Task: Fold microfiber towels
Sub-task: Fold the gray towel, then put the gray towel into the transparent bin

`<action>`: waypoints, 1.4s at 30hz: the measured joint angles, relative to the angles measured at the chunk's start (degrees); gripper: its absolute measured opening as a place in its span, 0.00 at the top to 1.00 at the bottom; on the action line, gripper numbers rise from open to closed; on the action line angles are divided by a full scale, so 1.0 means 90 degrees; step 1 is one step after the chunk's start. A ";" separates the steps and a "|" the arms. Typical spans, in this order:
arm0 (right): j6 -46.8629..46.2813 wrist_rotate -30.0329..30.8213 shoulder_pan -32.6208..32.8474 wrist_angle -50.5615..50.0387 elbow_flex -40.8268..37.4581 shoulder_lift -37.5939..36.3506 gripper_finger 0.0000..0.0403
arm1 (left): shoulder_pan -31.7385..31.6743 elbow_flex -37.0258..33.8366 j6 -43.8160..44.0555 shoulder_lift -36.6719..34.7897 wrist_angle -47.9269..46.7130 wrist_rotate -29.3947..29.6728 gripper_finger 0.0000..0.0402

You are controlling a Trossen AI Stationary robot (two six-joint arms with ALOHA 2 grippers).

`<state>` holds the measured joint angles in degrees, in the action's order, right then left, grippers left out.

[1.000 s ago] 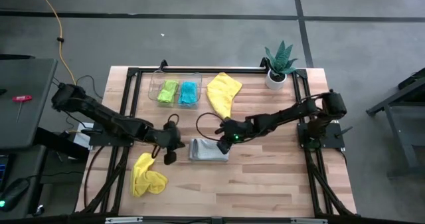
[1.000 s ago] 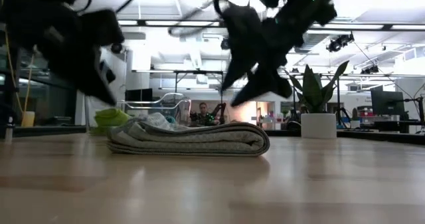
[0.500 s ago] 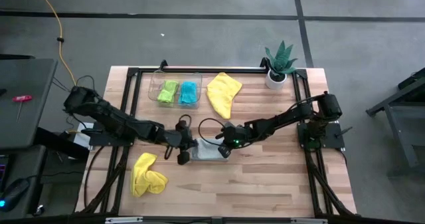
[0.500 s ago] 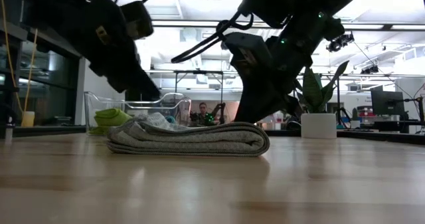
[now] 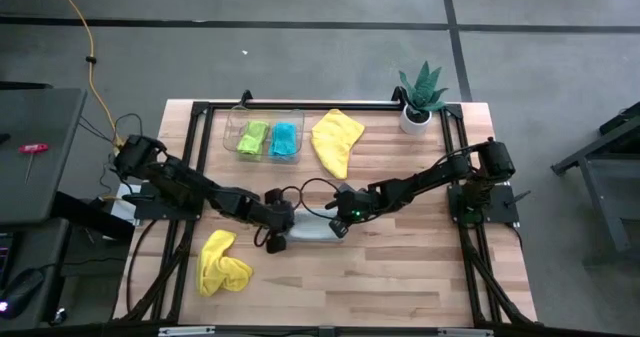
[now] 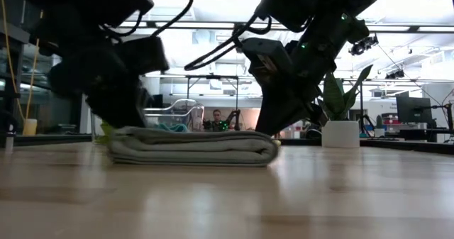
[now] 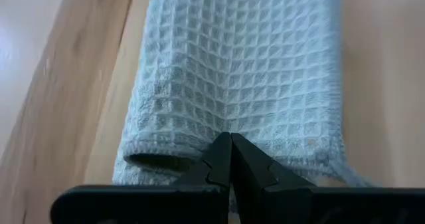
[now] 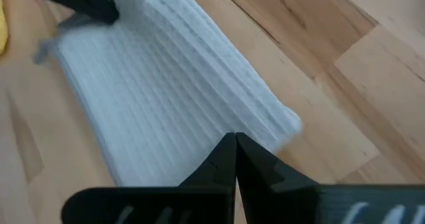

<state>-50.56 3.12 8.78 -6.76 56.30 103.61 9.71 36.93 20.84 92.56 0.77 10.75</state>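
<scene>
The grey towel (image 5: 312,229) lay folded into a flat bundle at the middle of the worktop (image 5: 400,277), and both arms met over it. The left gripper (image 5: 278,229) pressed on the towel's left end, its jaws together with the tips resting on the waffle weave near the folded edge. The right gripper (image 5: 345,217) bore down on the towel's right end, its jaws likewise closed, tips on the cloth beside the far fold. In the low view the towel (image 6: 191,147) sat as a squat stack of layers with an arm standing on each end.

Left of the grey towel and nearer the front edge, a yellow towel (image 5: 222,262) lay crumpled. Behind the grey towel, a second yellow towel (image 5: 335,140) lay loosely spread. Just left of that, a clear tray (image 5: 266,115) held the lime towel (image 5: 253,137) and the teal towel (image 5: 284,139) side by side. A potted plant (image 5: 420,97) stood at the back right corner, well apart from the grey towel.
</scene>
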 joint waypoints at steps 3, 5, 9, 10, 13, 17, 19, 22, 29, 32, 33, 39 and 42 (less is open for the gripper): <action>-0.0019 0.0104 0.0001 0.0011 -0.0001 0.0000 1.00 | 0.0018 0.0005 -0.0002 -0.0141 -0.0476 0.0034 1.00; -0.0067 0.0111 0.0001 0.0009 -0.0001 0.0000 1.00 | 0.0016 0.0002 -0.0002 -0.0232 -0.0653 0.0033 1.00; -0.0056 0.0113 -0.0017 -0.0013 -0.0001 -0.0001 1.00 | 0.0013 0.0000 -0.0075 -0.0505 -0.0671 0.0027 1.00; -0.0028 0.0113 -0.0028 -0.0051 -0.0001 -0.0028 1.00 | 0.0013 -0.0002 -0.0143 -0.0627 -0.0744 0.0026 1.00; 0.0129 0.0118 -0.0054 -0.0181 -0.0001 -0.0136 1.00 | 0.0006 0.0003 -0.0370 -0.1042 -0.1111 0.0045 1.00; 0.0177 0.0225 -0.0058 -0.0756 -0.0001 -0.0359 1.00 | 0.0011 -0.0004 -0.0393 -0.1723 -0.1823 0.0368 1.00; 0.0179 0.0318 -0.0058 -0.1008 -0.0001 -0.0445 1.00 | 0.0011 -0.0038 -0.0366 -0.1983 -0.1797 0.0568 1.00; 0.0177 0.0285 -0.0053 -0.1282 -0.0001 -0.0482 1.00 | 0.0006 -0.0277 -0.0281 -0.2187 -0.1509 0.0683 1.00; 0.0249 -0.0469 -0.0056 -0.2261 -0.0001 -0.0542 0.94 | 0.0008 -0.1021 0.0831 -0.2397 -0.1216 0.0067 1.00; 0.0447 -0.0739 -0.0029 -0.2839 -0.0003 -0.0539 0.85 | 0.0094 -0.1328 0.1108 -0.2947 -0.0870 -0.0430 1.00; 0.0462 -0.0784 -0.0011 -0.2892 -0.0019 -0.0541 0.81 | 0.0133 -0.1446 0.1213 -0.3181 -0.0901 -0.0467 1.00; -0.0469 -0.0904 0.0112 -0.1550 -0.0733 -0.0902 0.57 | 0.0220 -0.1978 0.1970 -0.4770 -0.0959 -0.0250 1.00; -0.1568 -0.0820 0.0180 0.0479 -0.1491 -0.1060 0.48 | 0.0220 -0.2110 0.2205 -0.5420 -0.1058 -0.0038 1.00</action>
<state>-64.67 -4.26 10.39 -2.45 42.88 94.08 11.68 17.94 40.68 43.78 -8.75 10.41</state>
